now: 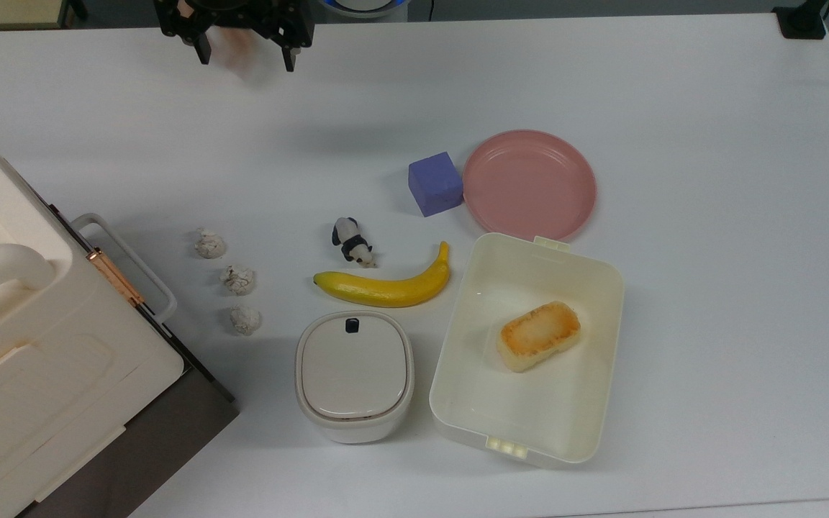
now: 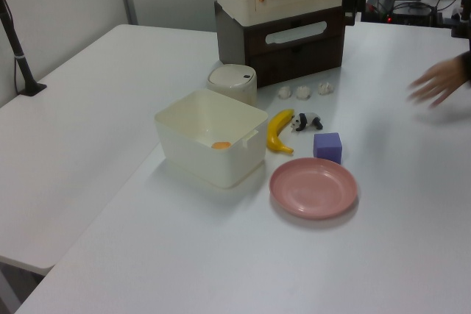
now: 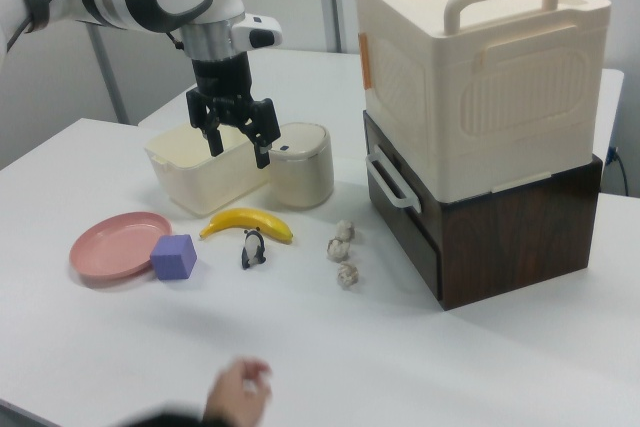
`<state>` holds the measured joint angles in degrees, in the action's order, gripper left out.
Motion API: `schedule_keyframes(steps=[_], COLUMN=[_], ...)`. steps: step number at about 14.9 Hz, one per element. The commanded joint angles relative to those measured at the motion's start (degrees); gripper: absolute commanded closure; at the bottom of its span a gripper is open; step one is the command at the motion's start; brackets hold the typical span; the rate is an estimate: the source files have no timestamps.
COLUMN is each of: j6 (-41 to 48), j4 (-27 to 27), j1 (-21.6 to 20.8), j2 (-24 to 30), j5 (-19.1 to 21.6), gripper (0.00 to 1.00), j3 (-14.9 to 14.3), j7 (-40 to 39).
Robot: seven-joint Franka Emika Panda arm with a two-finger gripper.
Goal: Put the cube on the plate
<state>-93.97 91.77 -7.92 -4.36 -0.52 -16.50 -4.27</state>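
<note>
Cube: purple-blue block on the white counter, just beside the pink plate's rim, not on it; well apart from the hand, toward the top view's upper middle. Open counter lies between hand and cube. Toy panda and banana sit near the cube. Hand: raised, fingers spread wide, holding nothing, touching nothing.

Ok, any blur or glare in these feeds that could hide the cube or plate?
Top view: cube and plate sharp, soft shadows, no glare. Left view: a person's hand is motion-blurred. Right view: the hand blurs at the bottom edge, clear of both.
</note>
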Motion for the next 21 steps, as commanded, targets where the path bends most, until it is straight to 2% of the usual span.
schedule_keyframes(steps=[1,13,16,18,21], j6=[-0.06,0.37,0.37,0.02,-2.17], j4=[0.43,0.43,0.95,1.48,2.09], j1=[-0.34,-0.34,-1.22,-2.0,-3.06], j2=[0.59,0.5,0.41,-0.72,-2.05], j5=[-1.07,-1.07,-2.73,-5.45,-4.68], gripper=[0.0,0.0,0.0,0.0,0.0], j3=[-0.02,-0.2,-0.02,0.42,0.6], j7=[0.67,0.49,0.31,-0.21,-1.0])
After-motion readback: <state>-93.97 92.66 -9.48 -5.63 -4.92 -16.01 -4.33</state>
